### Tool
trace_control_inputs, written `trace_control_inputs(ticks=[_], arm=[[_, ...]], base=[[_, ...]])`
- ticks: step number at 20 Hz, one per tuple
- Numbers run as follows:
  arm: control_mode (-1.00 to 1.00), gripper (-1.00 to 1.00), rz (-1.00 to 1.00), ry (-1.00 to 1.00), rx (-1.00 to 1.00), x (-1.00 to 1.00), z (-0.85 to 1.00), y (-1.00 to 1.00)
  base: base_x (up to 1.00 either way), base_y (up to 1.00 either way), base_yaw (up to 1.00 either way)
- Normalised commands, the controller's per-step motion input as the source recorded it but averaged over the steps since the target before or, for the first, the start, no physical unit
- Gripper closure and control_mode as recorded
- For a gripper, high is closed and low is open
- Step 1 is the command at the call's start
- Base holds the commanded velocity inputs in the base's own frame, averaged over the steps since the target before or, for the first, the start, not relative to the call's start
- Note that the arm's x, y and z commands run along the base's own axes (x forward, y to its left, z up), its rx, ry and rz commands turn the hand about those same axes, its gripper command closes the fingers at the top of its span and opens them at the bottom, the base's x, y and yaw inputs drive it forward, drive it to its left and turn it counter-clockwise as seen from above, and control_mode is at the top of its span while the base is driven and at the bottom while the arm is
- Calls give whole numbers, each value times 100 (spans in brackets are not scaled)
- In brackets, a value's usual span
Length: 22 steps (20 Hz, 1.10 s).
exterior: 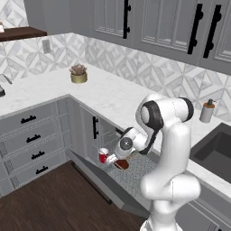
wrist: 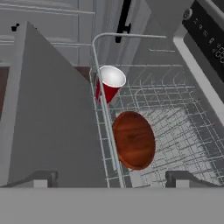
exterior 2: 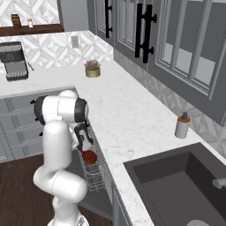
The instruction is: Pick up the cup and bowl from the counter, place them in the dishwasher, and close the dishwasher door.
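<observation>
Gripper (wrist: pixel 109 181) spread wide and empty above the dishwasher rack (wrist: pixel 175 127), which holds bowl (wrist: pixel 134 140) and cup (wrist: pixel 109 83).

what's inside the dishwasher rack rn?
The cup and the bowl sit in the wire rack. The bowl covers the wires beneath it.

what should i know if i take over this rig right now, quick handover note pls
End effector: open, holding nothing, poised over the dishwasher rack.
Cup: in the rack, at its front edge.
Bowl: in the rack beside the cup, just below the end effector.
Dishwasher door: dropped open.
Done: cup and bowl are off the counter and in the dishwasher.
Left: pull the arm clear of the rack, then swing the door up and shut.
</observation>
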Motion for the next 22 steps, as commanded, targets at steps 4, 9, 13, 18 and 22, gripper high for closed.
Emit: trace_control_inputs(ticks=[4,9,13,18,22], arm=[[-100,-100,-5,-5,0,-30,100,3],[-100,-100,-1,-32,0,-6,100,8],[-100,-100,0,-25,0,-5,100,1],[-100,-100,0,-4,0,-2,100,0],[-100,-100,0,-9,0,0,100,17]], base=[[0,0,0],[0,0,0],[0,0,0],[0,0,0],[0,0,0]])
